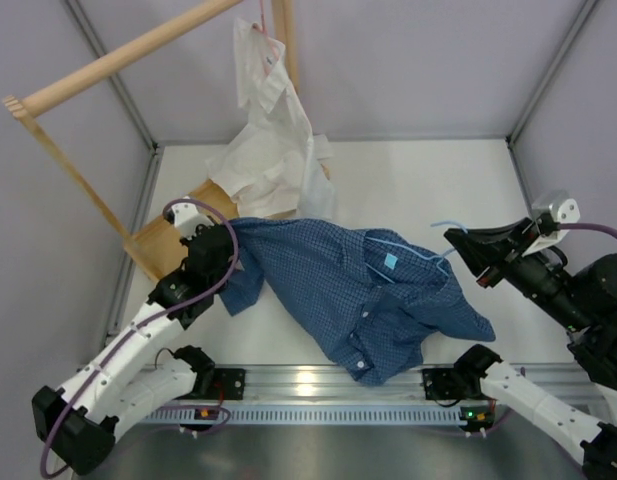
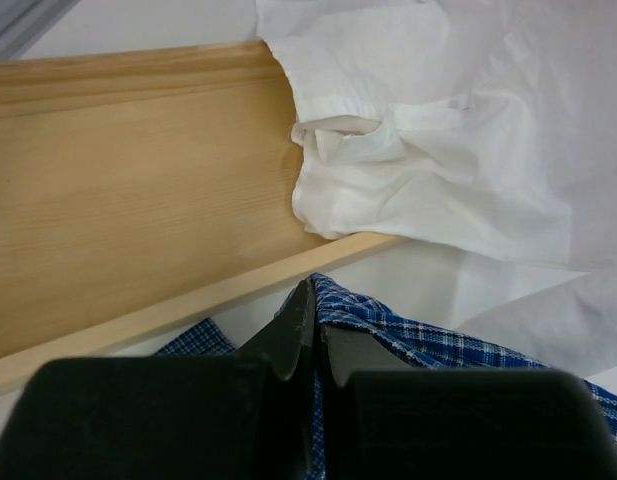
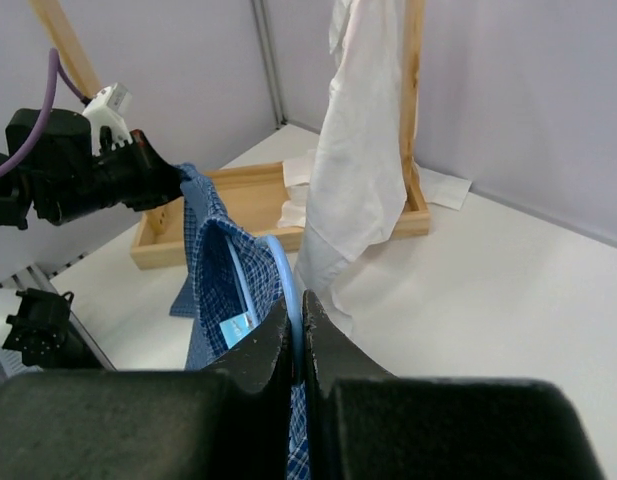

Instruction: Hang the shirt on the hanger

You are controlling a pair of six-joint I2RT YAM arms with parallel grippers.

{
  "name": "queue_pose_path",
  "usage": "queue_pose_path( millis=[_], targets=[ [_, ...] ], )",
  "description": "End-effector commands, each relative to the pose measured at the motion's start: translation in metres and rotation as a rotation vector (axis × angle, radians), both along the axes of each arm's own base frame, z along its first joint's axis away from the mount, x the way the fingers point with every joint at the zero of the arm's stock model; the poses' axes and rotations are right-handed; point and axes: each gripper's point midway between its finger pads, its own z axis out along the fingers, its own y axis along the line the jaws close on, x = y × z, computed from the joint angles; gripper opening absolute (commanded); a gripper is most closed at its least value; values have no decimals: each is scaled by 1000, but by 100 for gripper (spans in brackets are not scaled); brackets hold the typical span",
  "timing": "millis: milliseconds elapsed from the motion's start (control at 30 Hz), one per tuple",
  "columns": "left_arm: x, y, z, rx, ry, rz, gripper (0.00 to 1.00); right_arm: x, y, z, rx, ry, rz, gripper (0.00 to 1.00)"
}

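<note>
**Shirt strung between both arms, hanger at the collar: plenty of ways to botch this**

Looking at the shirt (image 1: pixel 358 300) stretched across the middle of the table (image 1: pixel 418 180), lifted at both ends and sagging toward the near edge. Got the left gripper (image 1: pixel 231 240) pinched fully shut on an edge of the checked cloth, just beside the wooden tray (image 1: pixel 156 252). Got the right gripper (image 1: pixel 458 245) clamped tight too, on the thin blue hanger (image 3: pixel 283 265) up by the collar. Can't quite tell from the wrist view whether that's wire alone or wire plus a bit of collar. Looks like the hanger is partly tucked inside the neck opening, not seated in the shoulders yet.

Worries from here:

- Slipping on the left. Only a thin fold between those tips, so could pop loose with any hard pull apart and drop that whole side.
- Rolling on the right. Holding skinny wire at one spot, with all that cloth hanging off it, so could twist in the grip and shed the collar.
- Dragging. Low belly of cloth touching the table, so likely to bunch with any sideways move.

Around it: a white shirt (image 1: pixel 273 160) hanging from the wooden rack (image 1: pixel 128 55), tail pooled in the tray right behind the left gripper. Close enough to snag. Tray wall sitting well below that gripper.
</note>
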Motion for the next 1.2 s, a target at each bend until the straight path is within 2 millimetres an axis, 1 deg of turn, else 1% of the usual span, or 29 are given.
queue_pose_path(
  millis=[0, 33, 100, 200, 267, 300, 367, 400, 433, 467, 500, 533, 567, 667, 700, 733, 800, 867, 900, 933, 967, 1000, 1033, 1067, 1100, 1133, 1167],
  targets=[
    [1, -10, -8, -39, 42, -93, 0, 3, -6, 12, -4, -34, -35, 0],
    [2, -15, -7, -52, 35, -115, 0, 2, -2, 13, -3, -31, -16, 0],
    [3, -24, 3, -82, 0, -165, 0, 5, 9, 16, -8, -17, 28, 0],
    [1, -24, 15, -70, -22, -182, 0, 6, 19, 28, 0, -28, 63, 0],
    [-1, -23, 31, -70, -59, -195, 0, 8, 21, 35, 4, -41, 69, 0],
    [-4, -26, 37, -58, -72, -230, 0, 7, 24, 44, 10, -52, 86, 0],
    [-9, -27, 64, -68, -137, -262, 0, 6, 30, 52, 12, -58, 118, 0],
    [-12, -26, 72, -50, -156, -275, 0, 7, 38, 56, 7, -57, 147, 0],
    [-14, -25, 80, -46, -174, -282, 0, 9, 40, 57, 7, -52, 152, 0],
    [-19, -20, 96, -59, -216, -272, 0, 12, 44, 57, 7, -45, 155, 0],
    [-22, -16, 99, -57, -216, -259, 0, 19, 49, 50, -7, -26, 153, 0],
    [-27, -7, 106, -63, -238, -226, 0, 23, 51, 47, -12, -19, 151, 0],
    [-30, -3, 111, -67, -249, -215, 0, 32, 57, 38, -24, 0, 147, 0],
    [-42, 12, 120, -82, -288, -169, 0, 44, 65, 27, -37, 23, 141, 0],
    [-44, 14, 120, -86, -295, -162, 0, 50, 70, 21, -48, 38, 140, 0],
    [-48, 18, 122, -89, -306, -157, 0, 52, 72, 19, -46, 44, 140, 0],
    [-51, 24, 121, -86, -308, -128, 0, 56, 77, 20, -30, 40, 145, 0],
    [-50, 32, 115, -69, -290, -82, 0, 54, 78, 29, 8, 20, 154, 0],
    [-49, 36, 110, -53, -268, -61, 0, 50, 76, 40, 45, -17, 161, 0],
    [-46, 38, 103, -35, -233, -35, 12, 45, 74, 48, 75, -34, 169, 0],
    [-46, 42, 92, -10, -181, -12, 31, 40, 73, 54, 93, -56, 182, 0],
    [-44, 43, 87, 10, -151, -3, 52, 28, 70, 65, 122, -98, 210, 0],
    [-41, 38, 89, 21, -126, -17, 97, 23, 68, 69, 132, -108, 224, 0],
    [-41, 35, 85, 36, -93, -41, 98, 14, 64, 77, 144, -131, 235, 0],
    [-41, 20, 90, 20, -87, -125, 98, 12, 62, 79, 142, -135, 237, 0],
    [-44, 10, 108, -7, -119, -190, 98, 11, 61, 75, 129, -126, 233, 0],
    [-48, -1, 119, -36, -140, -261, 98, 13, 56, 76, 128, -126, 205, 0]
  ],
)
